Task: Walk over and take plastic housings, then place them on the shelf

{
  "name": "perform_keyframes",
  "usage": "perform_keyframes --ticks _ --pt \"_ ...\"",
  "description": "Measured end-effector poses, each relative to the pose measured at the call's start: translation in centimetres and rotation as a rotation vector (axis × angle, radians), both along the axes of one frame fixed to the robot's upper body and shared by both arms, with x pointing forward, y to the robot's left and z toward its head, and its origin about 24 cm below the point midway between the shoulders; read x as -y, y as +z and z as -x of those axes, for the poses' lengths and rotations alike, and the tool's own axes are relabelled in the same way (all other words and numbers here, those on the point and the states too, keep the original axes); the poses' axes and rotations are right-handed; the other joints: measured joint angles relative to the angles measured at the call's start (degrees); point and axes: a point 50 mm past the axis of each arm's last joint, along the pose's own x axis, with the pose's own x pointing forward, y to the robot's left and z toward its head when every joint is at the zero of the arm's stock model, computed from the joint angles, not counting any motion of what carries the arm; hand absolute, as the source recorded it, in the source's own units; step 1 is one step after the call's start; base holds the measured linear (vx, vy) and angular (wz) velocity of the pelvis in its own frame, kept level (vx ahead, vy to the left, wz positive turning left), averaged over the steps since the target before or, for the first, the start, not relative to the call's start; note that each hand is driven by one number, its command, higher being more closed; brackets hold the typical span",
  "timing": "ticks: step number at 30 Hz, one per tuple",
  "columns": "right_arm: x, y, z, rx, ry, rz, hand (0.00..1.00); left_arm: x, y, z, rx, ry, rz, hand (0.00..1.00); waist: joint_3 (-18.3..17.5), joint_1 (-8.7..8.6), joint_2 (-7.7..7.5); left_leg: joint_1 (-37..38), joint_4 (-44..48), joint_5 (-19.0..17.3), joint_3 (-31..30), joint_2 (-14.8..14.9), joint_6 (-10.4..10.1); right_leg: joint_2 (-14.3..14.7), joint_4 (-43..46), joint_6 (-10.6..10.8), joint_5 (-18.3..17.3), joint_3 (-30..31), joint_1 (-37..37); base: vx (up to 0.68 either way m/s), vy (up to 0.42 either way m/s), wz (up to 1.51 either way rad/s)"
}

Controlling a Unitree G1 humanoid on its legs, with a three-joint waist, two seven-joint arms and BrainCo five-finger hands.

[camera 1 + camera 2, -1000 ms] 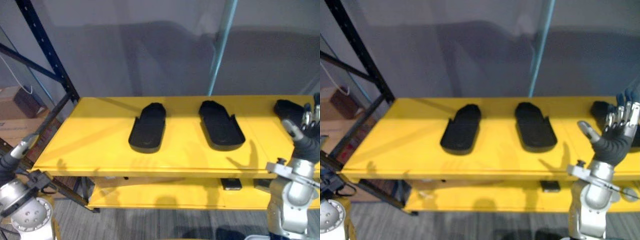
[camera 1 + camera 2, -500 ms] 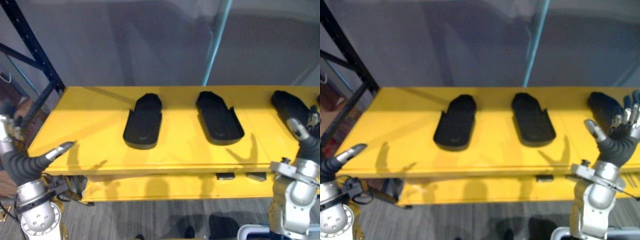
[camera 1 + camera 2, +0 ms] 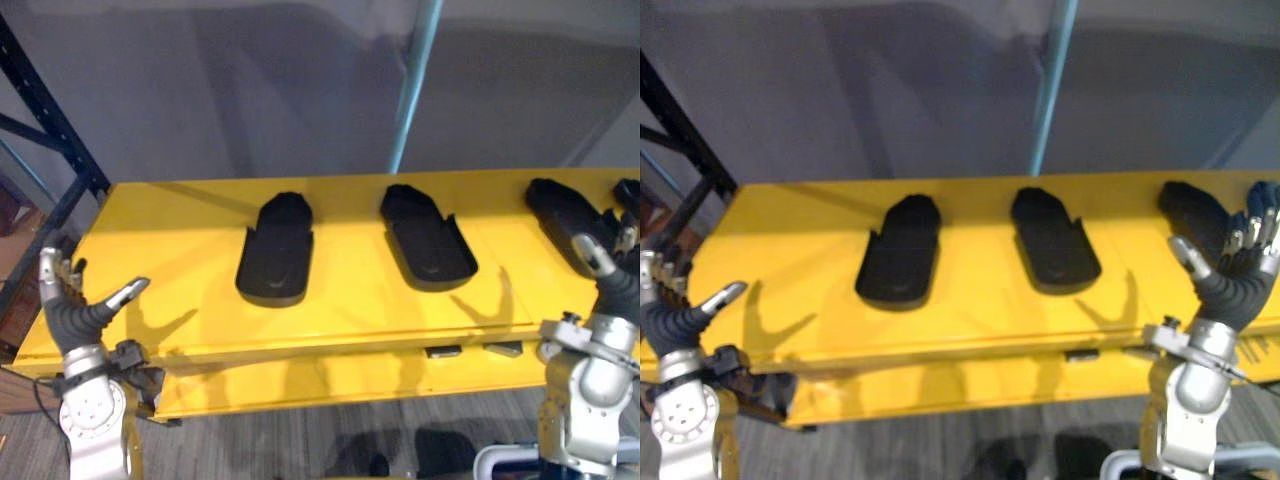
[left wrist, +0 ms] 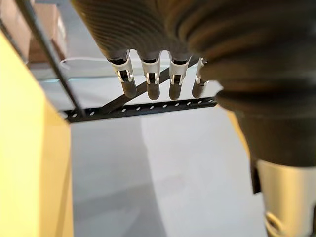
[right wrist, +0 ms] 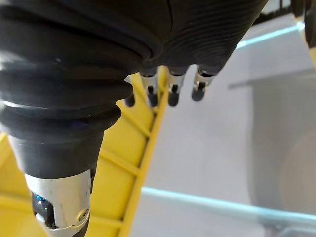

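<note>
At the far left you see the dark blue rack upright (image 3: 48, 110), beside the end of the yellow shelf (image 3: 350, 305). Your left hand (image 3: 70, 312) hovers at the shelf's left front corner, fingers straight and thumb spread, holding nothing.

On the shelf top lie four black plastic housings in a row, each flat and apart from the others. The left housing (image 3: 274, 262) comes first. The second housing (image 3: 428, 238) lies in front of the teal post (image 3: 410, 90) that rises behind the shelf. The third housing (image 3: 563, 210) sits farther right, with the fourth past it.

Your right hand (image 3: 1232, 283) is raised in front of that third housing, fingers straight, thumb out, empty. You cannot tell whether its fingertips touch the housing.
</note>
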Motion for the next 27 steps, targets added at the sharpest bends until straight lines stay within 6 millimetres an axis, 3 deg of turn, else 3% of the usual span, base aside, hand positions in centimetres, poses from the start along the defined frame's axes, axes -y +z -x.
perform_keyframes --ticks 7,12,21,27 --pt "0.3 -0.2 -0.3 -0.021 0.002 0.008 0.00 1.0 -4.8 -3.0 -0.258 -0.151 0.131 0.00 -1.3 -1.43 0.50 0.3 0.2 0.0 1.8 0.4 -0.1 0.3 0.0 -0.1 0.1 0.3 0.1 0.00 -0.004 -0.04" --pt "0.0 -0.5 -0.7 -0.033 0.022 0.004 0.00 1.0 -6.7 -3.5 -0.333 -0.151 0.215 0.00 -1.7 -2.36 0.98 1.1 0.1 -0.2 3.4 0.7 -0.1 0.7 0.0 -0.3 0.3 1.7 -0.1 -0.01 -0.008 -0.16" --pt "-0.5 -0.6 -0.9 -0.041 0.059 0.015 0.00 2.1 -8.6 -5.0 -0.427 -0.214 0.265 0.00 -1.9 -3.21 1.20 1.1 0.2 -0.2 4.6 0.8 -0.1 1.0 0.0 -0.5 0.8 2.9 -0.8 0.00 -0.011 -0.07" --pt "-0.9 -0.9 -1.2 -0.048 0.087 -0.003 0.00 3.2 -8.7 -6.2 -0.429 -0.272 0.282 0.00 -2.0 -3.65 0.99 1.3 0.2 -0.2 5.8 0.8 -0.1 1.1 0.0 -0.4 1.5 3.4 -1.3 -0.01 -0.017 -0.10"
